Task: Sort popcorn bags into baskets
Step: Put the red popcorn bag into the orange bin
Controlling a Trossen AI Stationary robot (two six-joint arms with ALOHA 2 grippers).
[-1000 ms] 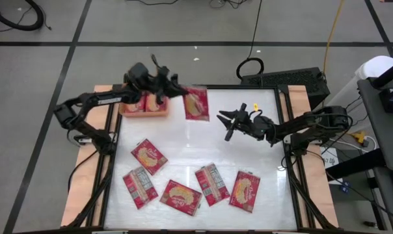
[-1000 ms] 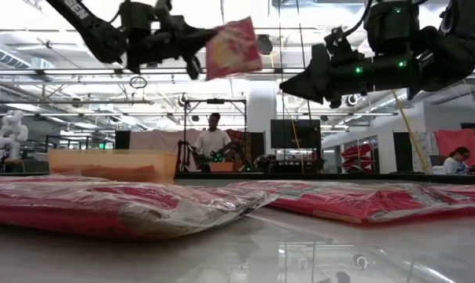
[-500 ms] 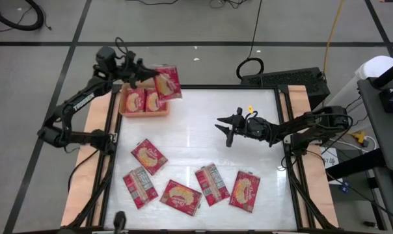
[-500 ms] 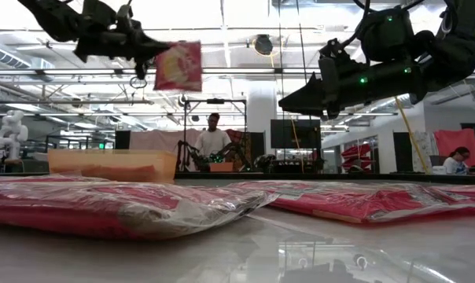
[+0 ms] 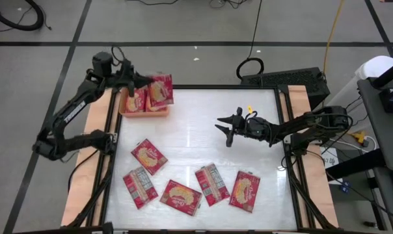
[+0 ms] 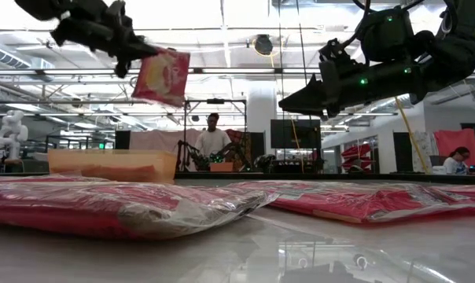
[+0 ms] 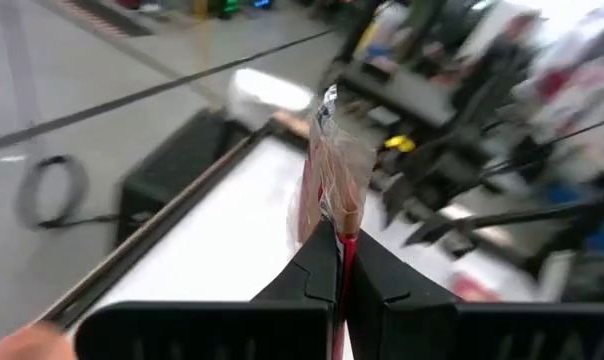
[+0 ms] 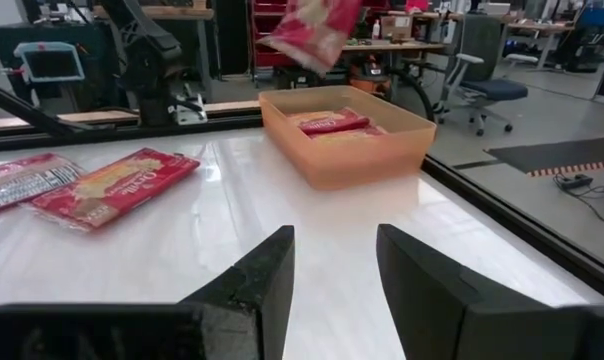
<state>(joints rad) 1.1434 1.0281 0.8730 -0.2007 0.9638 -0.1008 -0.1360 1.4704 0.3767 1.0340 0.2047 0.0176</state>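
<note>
the left gripper [image 5: 139,82] pinches a popcorn bag [image 5: 161,90] by its edge, the bag hanging below the jaws, long axis downward. the orange basket [image 5: 144,112] lies directly beneath, already holding packets. the right gripper [image 5: 226,128], jaws spread, waits well apart over mid-table.

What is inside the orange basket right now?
The basket holds popcorn bags; their number is unclear, and the floor beneath them is covered. Another bag hangs above in the left gripper.

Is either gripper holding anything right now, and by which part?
The left gripper pinches a popcorn bag by its edge, above the orange basket. The right gripper is open, empty.
</note>
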